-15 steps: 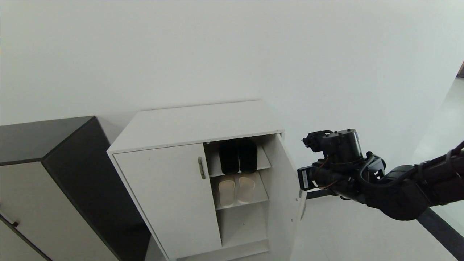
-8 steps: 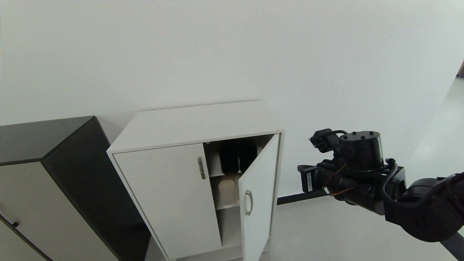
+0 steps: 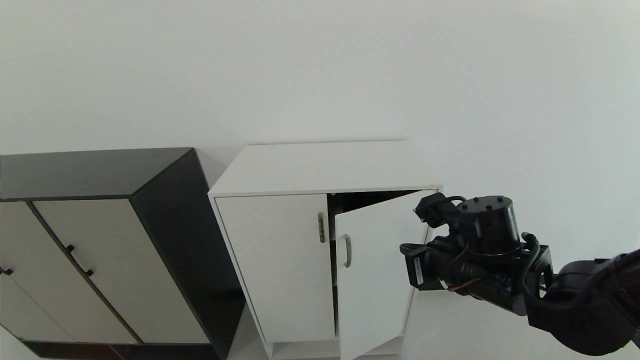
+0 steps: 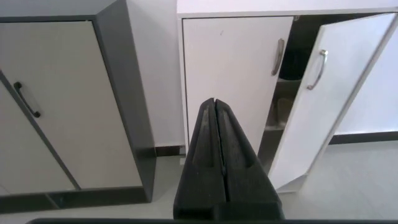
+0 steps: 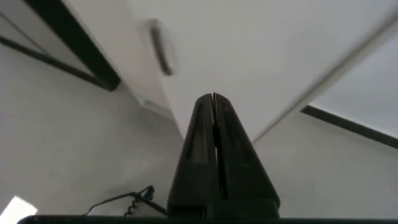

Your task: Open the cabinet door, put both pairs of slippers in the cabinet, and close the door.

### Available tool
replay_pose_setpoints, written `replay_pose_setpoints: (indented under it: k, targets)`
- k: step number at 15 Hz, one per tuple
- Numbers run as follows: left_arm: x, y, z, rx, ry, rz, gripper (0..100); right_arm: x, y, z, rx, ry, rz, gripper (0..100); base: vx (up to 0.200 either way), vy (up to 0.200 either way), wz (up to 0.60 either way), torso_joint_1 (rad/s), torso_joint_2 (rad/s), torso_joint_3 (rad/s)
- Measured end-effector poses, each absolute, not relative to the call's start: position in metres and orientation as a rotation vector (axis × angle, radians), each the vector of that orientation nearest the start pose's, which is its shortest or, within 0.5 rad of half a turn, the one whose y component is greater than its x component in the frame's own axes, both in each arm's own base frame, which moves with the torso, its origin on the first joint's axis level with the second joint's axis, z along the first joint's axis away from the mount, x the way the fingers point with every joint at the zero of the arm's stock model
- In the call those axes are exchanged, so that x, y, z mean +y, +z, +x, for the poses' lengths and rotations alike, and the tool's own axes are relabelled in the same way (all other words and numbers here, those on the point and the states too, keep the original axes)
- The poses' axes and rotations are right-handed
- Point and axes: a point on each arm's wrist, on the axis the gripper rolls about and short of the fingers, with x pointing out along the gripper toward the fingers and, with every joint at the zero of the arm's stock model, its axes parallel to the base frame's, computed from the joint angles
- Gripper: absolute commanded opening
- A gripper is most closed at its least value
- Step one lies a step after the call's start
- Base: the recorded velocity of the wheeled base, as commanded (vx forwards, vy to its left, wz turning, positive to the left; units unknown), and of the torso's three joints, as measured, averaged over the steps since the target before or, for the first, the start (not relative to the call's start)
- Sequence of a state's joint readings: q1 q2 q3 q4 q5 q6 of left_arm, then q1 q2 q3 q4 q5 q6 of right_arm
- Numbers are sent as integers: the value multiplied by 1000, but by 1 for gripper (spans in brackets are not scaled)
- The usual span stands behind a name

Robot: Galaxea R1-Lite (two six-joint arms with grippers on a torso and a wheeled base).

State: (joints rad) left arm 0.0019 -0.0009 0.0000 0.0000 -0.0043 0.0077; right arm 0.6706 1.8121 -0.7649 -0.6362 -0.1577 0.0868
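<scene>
**Right door ajar, both grippers closed and empty**

Noted right gripper (image 5: 214,97) with fingers pressed flat together, nothing between them. Found its tip close to the outer face of the right door (image 5: 261,43), with the door handle (image 5: 160,46) off to one side. Could not tell whether touching. Placed right arm (image 3: 500,260) in the head view in front of that door's hinged edge.

Noted left gripper (image 4: 215,104) likewise closed, finger against finger, holding nothing. Held well back from the cabinets, pointing toward them.

Recorded white cabinet (image 3: 320,167) standing against the wall. Left door (image 3: 272,260) flush shut. Right door swung partly out, leaving a dark gap along its top and handle side. Saw through that gap, in the left wrist view, a dark shape (image 4: 291,59) on a shelf and a pale shape (image 4: 281,111) beneath it (too dim to call slippers with certainty).

Logged black cabinet (image 3: 100,172) with pale doors just beside the white one, on the robot's left.
</scene>
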Motion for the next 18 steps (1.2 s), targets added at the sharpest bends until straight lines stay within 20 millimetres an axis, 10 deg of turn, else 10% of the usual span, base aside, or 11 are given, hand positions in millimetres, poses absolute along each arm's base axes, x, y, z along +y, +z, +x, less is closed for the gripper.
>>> replay_pose_setpoints:
  k: [18]
  targets:
    - [0, 75, -23, -1, -4, 9, 0, 207, 96, 253, 358, 695, -41, 0, 111, 0, 0, 1, 1, 1]
